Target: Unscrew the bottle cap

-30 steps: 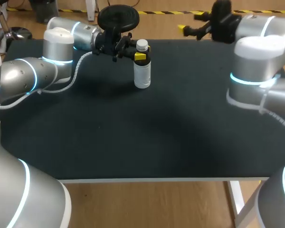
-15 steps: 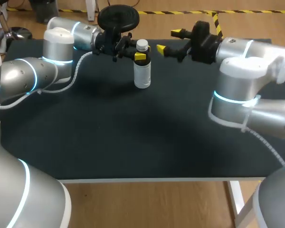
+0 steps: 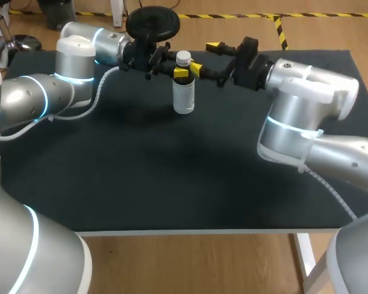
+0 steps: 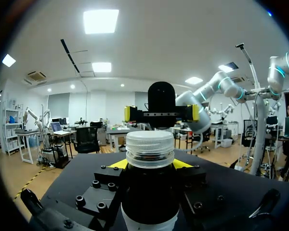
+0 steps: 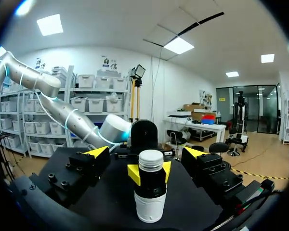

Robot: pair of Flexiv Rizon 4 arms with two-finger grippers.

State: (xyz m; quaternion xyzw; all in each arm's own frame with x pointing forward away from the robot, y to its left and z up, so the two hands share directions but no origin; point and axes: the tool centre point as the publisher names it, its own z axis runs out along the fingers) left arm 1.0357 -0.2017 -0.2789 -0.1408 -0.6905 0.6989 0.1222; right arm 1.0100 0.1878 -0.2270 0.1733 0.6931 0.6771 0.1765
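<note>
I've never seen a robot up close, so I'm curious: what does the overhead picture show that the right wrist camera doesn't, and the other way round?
Only the head view shows the whole black table and the right arm, whose silver body comes in from the side.

Only the right wrist view gives a level look out along the right gripper, with its open fingers on either side and the bottle ahead.

Both show the upright bottle, its white cap, and the left gripper shut on the bottle just below the cap.
</note>
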